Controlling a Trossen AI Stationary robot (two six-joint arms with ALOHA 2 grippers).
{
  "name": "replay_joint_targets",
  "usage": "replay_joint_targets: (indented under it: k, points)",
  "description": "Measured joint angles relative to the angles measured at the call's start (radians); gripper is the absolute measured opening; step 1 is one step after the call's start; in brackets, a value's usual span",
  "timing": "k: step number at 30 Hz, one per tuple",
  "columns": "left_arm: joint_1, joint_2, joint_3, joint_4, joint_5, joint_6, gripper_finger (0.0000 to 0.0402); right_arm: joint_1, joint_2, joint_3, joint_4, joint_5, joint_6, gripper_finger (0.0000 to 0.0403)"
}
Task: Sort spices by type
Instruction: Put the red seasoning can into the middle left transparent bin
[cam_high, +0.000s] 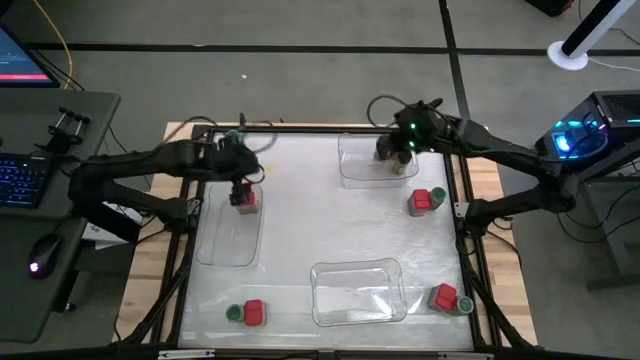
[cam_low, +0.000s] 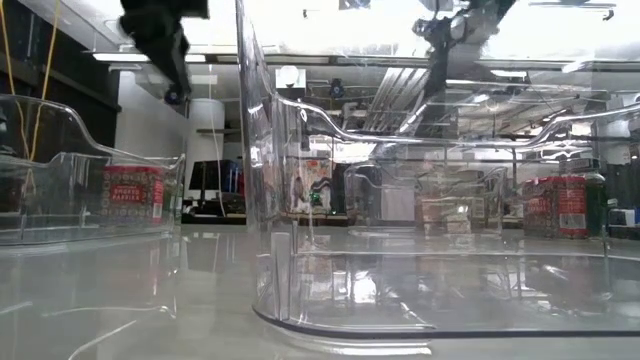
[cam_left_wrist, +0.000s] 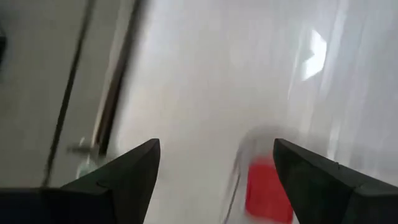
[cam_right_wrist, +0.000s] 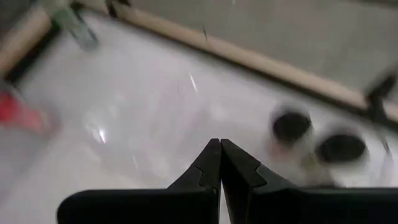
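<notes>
My left gripper (cam_high: 241, 168) is open and empty in the left wrist view (cam_left_wrist: 214, 149). It hangs above a red square-topped spice box (cam_high: 243, 197), which also shows in the left wrist view (cam_left_wrist: 268, 190). The box stands at the far end of the left clear tray (cam_high: 228, 240). My right gripper (cam_high: 405, 135) is shut and empty in the right wrist view (cam_right_wrist: 219, 144). It is over the far clear tray (cam_high: 352, 172). Two dark-lidded jars (cam_high: 393, 155) stand in that tray; the right wrist view shows both, one (cam_right_wrist: 291, 126) beside the other (cam_right_wrist: 341, 148).
A third clear tray (cam_high: 357, 292) lies at the near middle. A red box and a green-lidded jar stand together at the right (cam_high: 425, 201), another pair at the near right (cam_high: 447, 298), and another at the near left (cam_high: 245, 313). The table's middle (cam_high: 310, 220) is bare.
</notes>
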Motion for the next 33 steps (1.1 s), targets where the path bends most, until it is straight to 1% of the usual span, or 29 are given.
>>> replay_joint_targets:
  k: [3,6,9,12,17,23,26,29,33]
  points:
    - [0.0,-0.053,0.0,0.184,0.025,-0.031,0.03,0.081,-0.014,-0.001,-0.176,0.005,0.041,0.0]
    - [0.0,-0.075,0.0,0.394,0.059,-0.044,0.03,0.182,-0.016,-0.024,-0.306,-0.002,0.139,0.0]
    - [0.0,-0.071,0.0,0.56,0.125,-0.045,0.03,0.269,-0.016,-0.098,-0.416,-0.034,0.264,0.0]
    - [0.0,-0.054,0.0,0.673,0.187,-0.046,0.03,0.314,-0.015,-0.178,-0.489,-0.07,0.364,0.0]
    - [0.012,-0.027,0.0,0.738,0.254,-0.066,0.03,0.317,-0.015,-0.221,-0.511,-0.097,0.405,0.0]
    - [0.024,-0.008,0.0,0.732,0.269,-0.074,0.03,0.293,0.002,-0.222,-0.513,-0.037,0.402,0.0]
    - [0.024,-0.008,0.0,0.736,0.274,-0.074,0.03,0.273,0.037,-0.222,-0.514,-0.033,0.365,0.0]
    - [0.024,-0.008,0.0,0.741,0.317,-0.082,0.03,0.255,0.083,-0.222,-0.502,-0.032,0.297,0.0]
    - [0.023,-0.009,0.0,0.737,0.322,-0.1,0.03,0.231,0.13,-0.222,-0.511,-0.027,0.228,0.0]
